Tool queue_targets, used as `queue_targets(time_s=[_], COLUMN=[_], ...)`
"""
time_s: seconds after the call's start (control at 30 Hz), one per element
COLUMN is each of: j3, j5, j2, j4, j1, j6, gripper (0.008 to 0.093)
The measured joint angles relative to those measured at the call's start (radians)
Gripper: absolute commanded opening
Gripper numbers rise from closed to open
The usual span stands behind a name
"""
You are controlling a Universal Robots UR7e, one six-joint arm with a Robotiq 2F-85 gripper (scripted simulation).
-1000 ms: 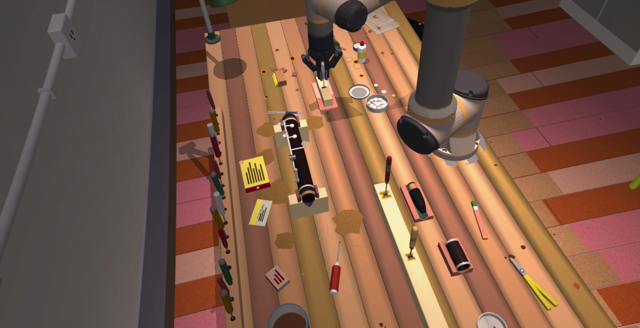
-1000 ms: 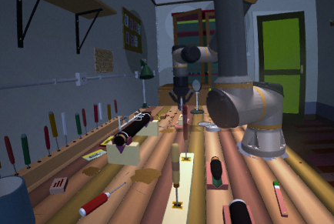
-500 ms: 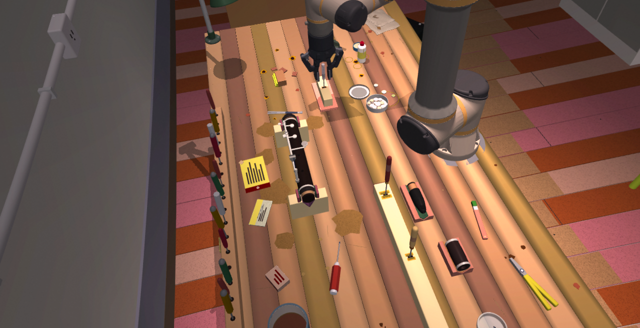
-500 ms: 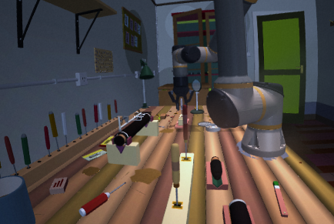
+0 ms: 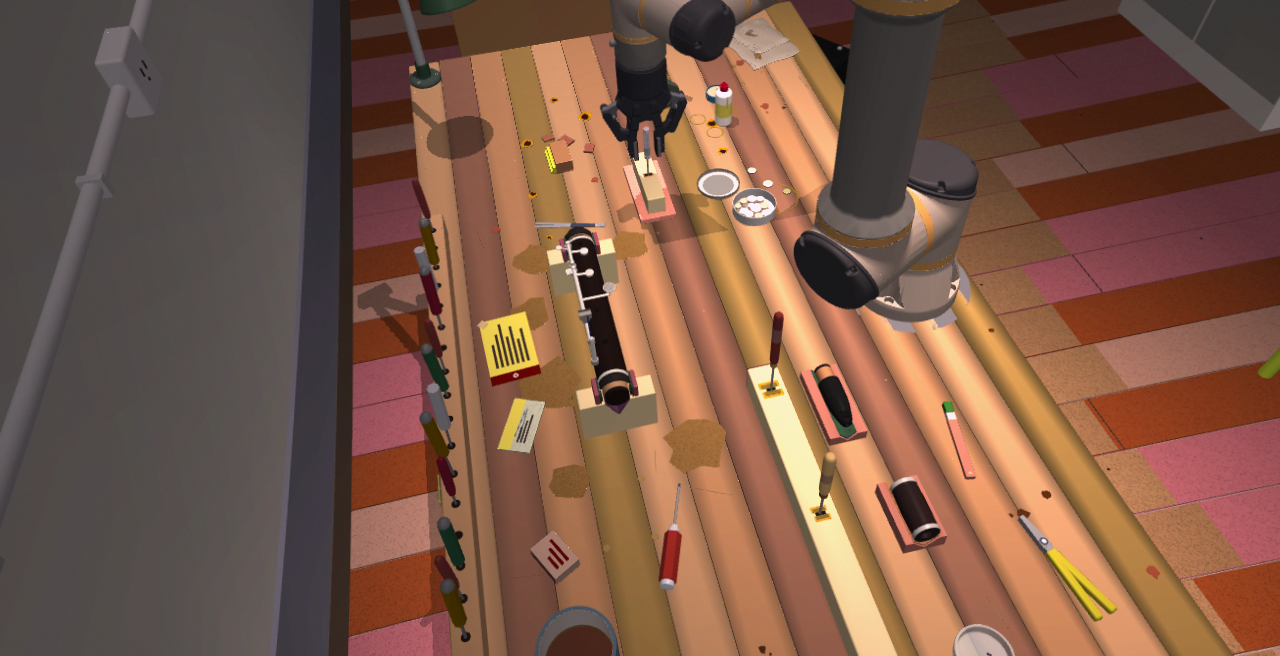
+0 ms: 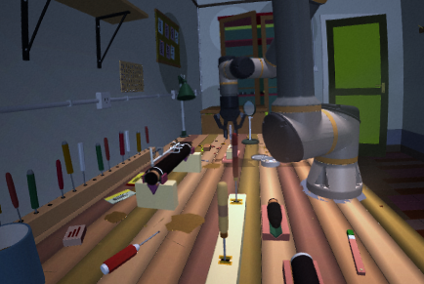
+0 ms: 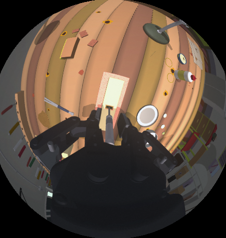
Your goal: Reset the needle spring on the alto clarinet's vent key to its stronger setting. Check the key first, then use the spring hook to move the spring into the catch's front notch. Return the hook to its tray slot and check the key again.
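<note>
My gripper [image 5: 644, 140] [image 6: 230, 130] [image 7: 109, 122] hangs over the far end of the bench, open around the grey handle of the spring hook [image 5: 644, 154] [image 7: 108, 127], which stands upright in the slot of its pale tray [image 5: 651, 189] [image 7: 112, 95] on a pink pad. I hold nothing. The alto clarinet [image 5: 595, 317] [image 6: 166, 163] lies on two pale wooden cradles nearer the wall side, its keyed end toward the tray. The vent key and needle spring are too small to make out.
The robot's base [image 5: 886, 231] stands on the bench's right side. A long pale strip [image 5: 810, 491] holds two upright tools. A rack of screwdrivers [image 5: 439, 402] lines the wall edge. Small dishes [image 5: 719, 183] and a glue bottle [image 5: 723, 103] sit right of the tray.
</note>
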Motion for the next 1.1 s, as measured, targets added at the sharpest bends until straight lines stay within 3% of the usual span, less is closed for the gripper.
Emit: queue_targets(time_s=[1.1], j3=[-0.054], j5=[0.000], j2=[-0.057], j4=[0.110], j1=[0.000], j6=[0.000], gripper=[0.0380])
